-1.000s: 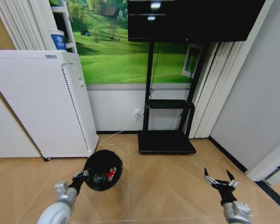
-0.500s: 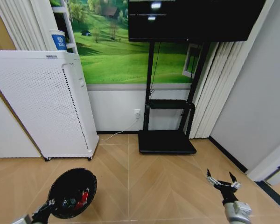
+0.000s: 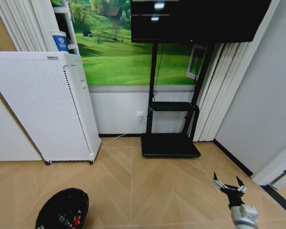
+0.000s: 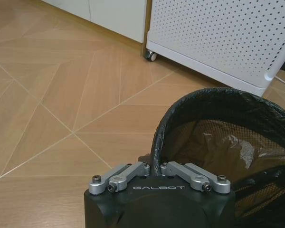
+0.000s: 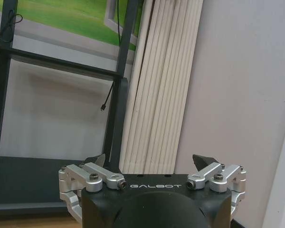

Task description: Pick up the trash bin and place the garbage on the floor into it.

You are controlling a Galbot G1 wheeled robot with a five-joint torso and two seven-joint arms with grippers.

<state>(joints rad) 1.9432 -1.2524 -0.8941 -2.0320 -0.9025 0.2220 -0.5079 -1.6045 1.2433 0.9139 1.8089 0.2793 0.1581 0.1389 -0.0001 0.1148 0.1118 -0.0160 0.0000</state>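
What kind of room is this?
Likely a staged living room or demo space: herringbone wood floor, a screen on a black stand, a white perforated appliance and a meadow mural.

Black mesh bin (image 3: 62, 210) holding red-and-white bits (image 3: 76, 219). Floor (image 3: 171, 191) showing light tan herringbone wood. White perforated appliance (image 3: 43, 105) standing behind. Black TV stand (image 3: 170, 143), green meadow mural (image 3: 119, 52), white wall below. Right gripper (image 3: 229, 184) showing black body, silver links.
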